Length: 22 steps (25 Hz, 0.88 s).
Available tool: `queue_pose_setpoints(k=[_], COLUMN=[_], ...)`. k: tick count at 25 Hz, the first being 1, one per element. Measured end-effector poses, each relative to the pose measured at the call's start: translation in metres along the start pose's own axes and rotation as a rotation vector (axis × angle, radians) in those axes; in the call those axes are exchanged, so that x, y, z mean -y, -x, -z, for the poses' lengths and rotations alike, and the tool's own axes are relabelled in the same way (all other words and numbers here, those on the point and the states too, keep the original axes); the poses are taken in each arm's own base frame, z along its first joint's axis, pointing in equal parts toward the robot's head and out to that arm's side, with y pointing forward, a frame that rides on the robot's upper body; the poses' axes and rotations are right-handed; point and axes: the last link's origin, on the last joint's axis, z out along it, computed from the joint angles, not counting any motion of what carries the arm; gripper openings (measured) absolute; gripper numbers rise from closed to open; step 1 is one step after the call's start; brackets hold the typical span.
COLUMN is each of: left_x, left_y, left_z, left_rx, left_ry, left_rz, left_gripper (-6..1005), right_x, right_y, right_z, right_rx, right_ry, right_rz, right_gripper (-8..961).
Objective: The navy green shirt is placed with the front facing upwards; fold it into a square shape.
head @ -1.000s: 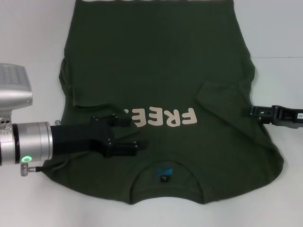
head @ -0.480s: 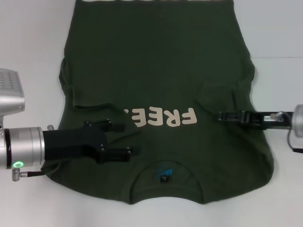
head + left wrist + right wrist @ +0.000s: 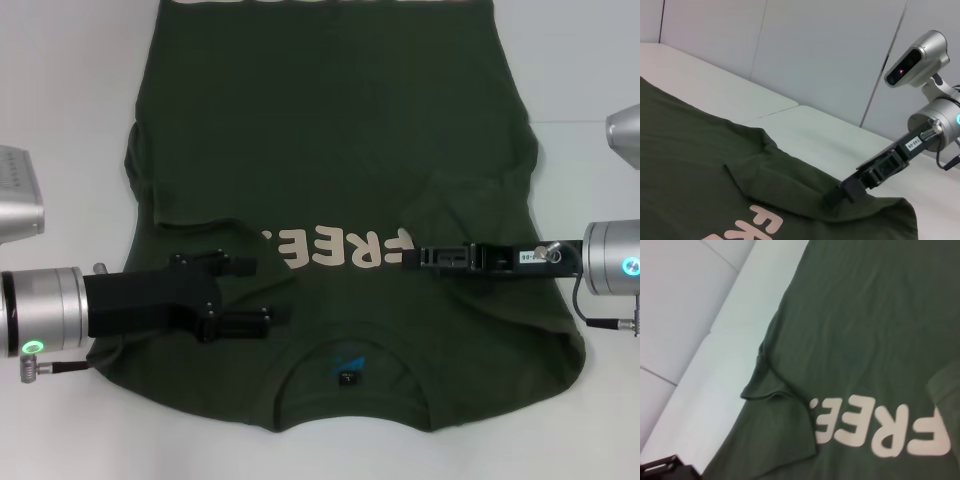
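The navy green shirt [image 3: 330, 130] lies flat on the white table, front up, with the cream "FREE" lettering [image 3: 335, 250] and the collar tag [image 3: 347, 375] on the side nearest me. My left gripper [image 3: 265, 292] stands open over the shirt's left shoulder area, nothing between its fingers. My right gripper [image 3: 415, 257] reaches in from the right to the end of the lettering, open over a fold of the shirt's right side. In the left wrist view the right gripper [image 3: 837, 196] has its tip just over a raised fold of cloth. A flap of fabric [image 3: 946, 390] covers part of the letter F.
The white table [image 3: 60, 80] surrounds the shirt on both sides, with a seam line at the right [image 3: 590, 122]. The shirt's hem runs past the far edge of the head view. The left sleeve [image 3: 150, 190] is tucked inward.
My right gripper has moved left from the shirt's right edge to the lettering. My left gripper, still open, has drawn back to the left.
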Motion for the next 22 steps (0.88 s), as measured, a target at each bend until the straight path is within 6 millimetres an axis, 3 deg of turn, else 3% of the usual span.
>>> queue_pose_setpoints(k=[13, 22], left_x=[-0.002, 0.0], left_y=[0.004, 0.012], left_z=[0.003, 0.034], left_rx=[0.0, -0.049], left_ry=[0.002, -0.058], left_rz=[0.008, 0.089], left_gripper=[923, 924], right_x=[0.013, 0.011], right_y=[-0.002, -0.017], right_z=[0.028, 0.04], right_rx=[0.095, 0.217], right_ry=[0.014, 0.105], right_rz=[-0.011, 0.098], right_gripper=[944, 945])
